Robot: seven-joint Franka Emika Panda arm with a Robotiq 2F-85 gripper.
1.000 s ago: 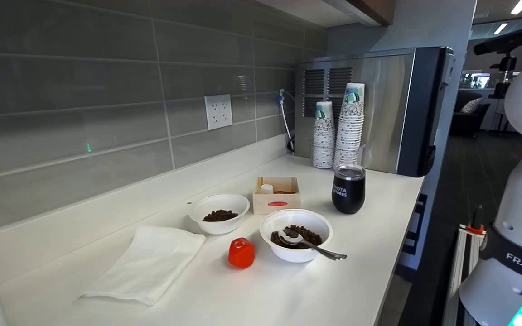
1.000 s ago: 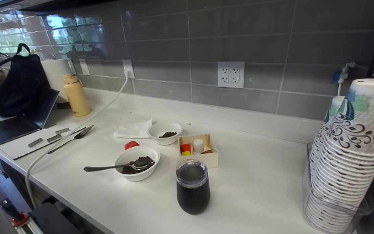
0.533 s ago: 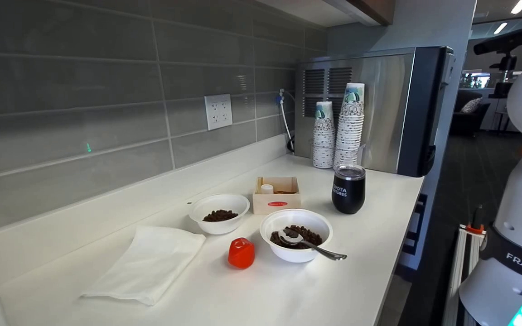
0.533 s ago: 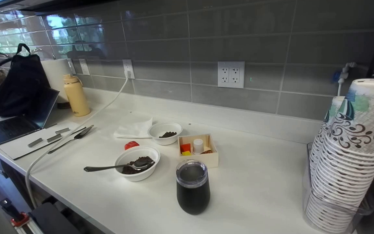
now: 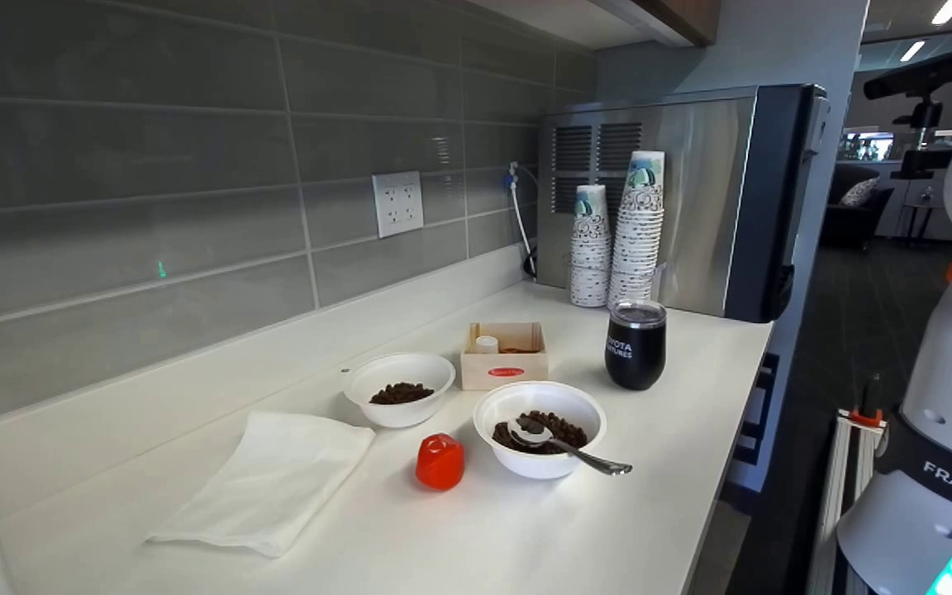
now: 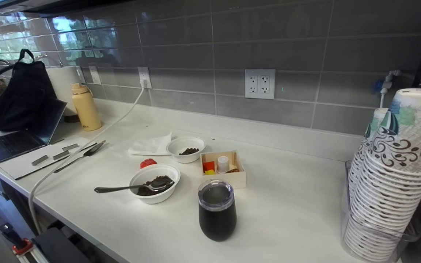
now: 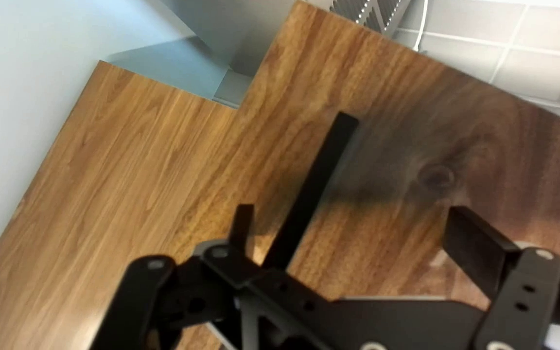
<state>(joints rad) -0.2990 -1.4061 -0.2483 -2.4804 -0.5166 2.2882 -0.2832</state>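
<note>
My gripper is open and shows only in the wrist view, with nothing between its fingers. It faces a wood-grain cabinet front with a long black bar, likely a handle, behind the left finger; I cannot tell whether they touch. On the counter, in both exterior views, stand a white bowl of dark beans with a spoon in it, another white bowl with beans, a red lumpy object, a black tumbler, a small wooden box and a white cloth.
Stacked paper cups stand by a steel machine. A yellow bottle, a dark backpack, a laptop, a white cable and a fork are farther along. The arm's base stands beside the counter edge.
The arm's rounded white upper part has shifted a little to the right in an exterior view, mostly in the last half second. The things on the counter have not moved.
</note>
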